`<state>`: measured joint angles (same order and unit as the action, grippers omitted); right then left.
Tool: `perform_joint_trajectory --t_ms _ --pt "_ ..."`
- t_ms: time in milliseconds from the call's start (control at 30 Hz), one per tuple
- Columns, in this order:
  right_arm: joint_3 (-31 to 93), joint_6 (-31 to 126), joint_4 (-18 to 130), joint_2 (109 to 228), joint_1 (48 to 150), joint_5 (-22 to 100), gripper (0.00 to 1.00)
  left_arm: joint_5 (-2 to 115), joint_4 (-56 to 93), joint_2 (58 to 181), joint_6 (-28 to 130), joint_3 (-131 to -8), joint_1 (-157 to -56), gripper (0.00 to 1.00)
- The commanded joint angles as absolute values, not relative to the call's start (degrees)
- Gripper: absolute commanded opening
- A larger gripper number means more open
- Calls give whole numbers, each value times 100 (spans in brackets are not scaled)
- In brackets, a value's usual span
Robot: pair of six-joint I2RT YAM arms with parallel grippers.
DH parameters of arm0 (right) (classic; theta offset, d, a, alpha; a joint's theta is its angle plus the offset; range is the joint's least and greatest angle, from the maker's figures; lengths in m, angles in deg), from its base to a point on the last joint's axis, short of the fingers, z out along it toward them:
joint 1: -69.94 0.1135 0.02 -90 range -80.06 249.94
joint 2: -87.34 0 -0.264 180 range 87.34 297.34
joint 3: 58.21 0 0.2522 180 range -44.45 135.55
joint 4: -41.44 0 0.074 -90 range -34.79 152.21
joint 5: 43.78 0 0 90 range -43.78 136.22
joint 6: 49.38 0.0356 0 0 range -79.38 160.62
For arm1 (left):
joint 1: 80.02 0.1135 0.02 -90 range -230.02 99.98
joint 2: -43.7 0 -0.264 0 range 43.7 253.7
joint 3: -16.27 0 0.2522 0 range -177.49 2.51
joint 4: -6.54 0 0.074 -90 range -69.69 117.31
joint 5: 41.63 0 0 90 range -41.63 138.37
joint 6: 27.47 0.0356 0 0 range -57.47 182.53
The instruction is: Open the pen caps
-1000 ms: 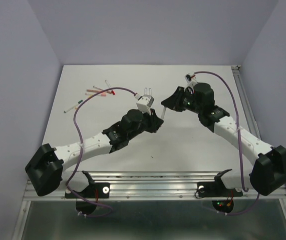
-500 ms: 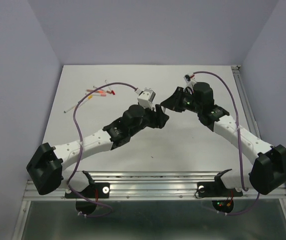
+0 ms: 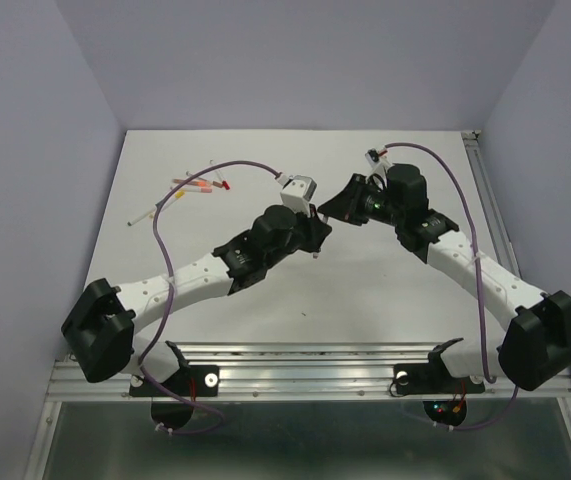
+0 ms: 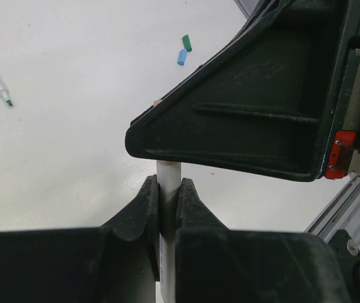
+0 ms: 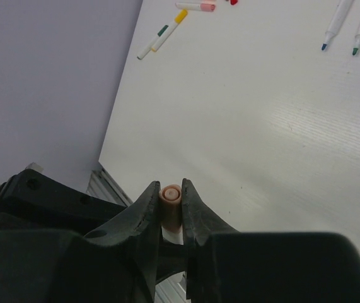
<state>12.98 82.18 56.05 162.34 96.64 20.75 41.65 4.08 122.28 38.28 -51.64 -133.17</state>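
Here, above the white tabletop [image 3: 365, 290], the left gripper [image 4: 168, 197] is clenching its jaws on a white pen body [image 4: 168, 172]; the right gripper [image 5: 169, 189] is squeezing its jaws on the peach cap [image 5: 170, 211] at the pen's end; a green cap [image 4: 186, 43] and a blue cap [image 4: 181, 57] are lying loose together.

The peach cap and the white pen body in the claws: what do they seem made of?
Peach cap: probably moulded plastic, opaque, matte; its end shows a smooth round rim.
White pen body: probably plastic too, smooth, faint sheen; a thin, even tube.
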Motion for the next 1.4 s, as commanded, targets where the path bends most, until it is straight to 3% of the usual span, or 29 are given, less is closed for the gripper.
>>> perform_joint_trajectory --t_ms 0,167,400,600,800,1367 --pt "1874 8009 5476 16195 9710 2572 1 4275 273 11938 3863 -5155 -13355 0" --pt "2612 7323 5933 16564 9570 4568 1 4511 124 11533 3661 -4452 -13416 0" --pt "3377 7331 5925 17303 8603 4649 1 4451 62 11033 3204 -3459 -13679 0" --pt "3404 7218 6161 17531 8365 4824 1 4065 123 10856 2844 -3229 -13724 0" --pt "2817 6892 6680 17935 8163 5501 1 2940 1695 11977 2536 -4570 -13443 0" --pt "3254 6611 7357 19930 7925 6758 7 3738 2565 15214 3792 -8061 -10930 0"
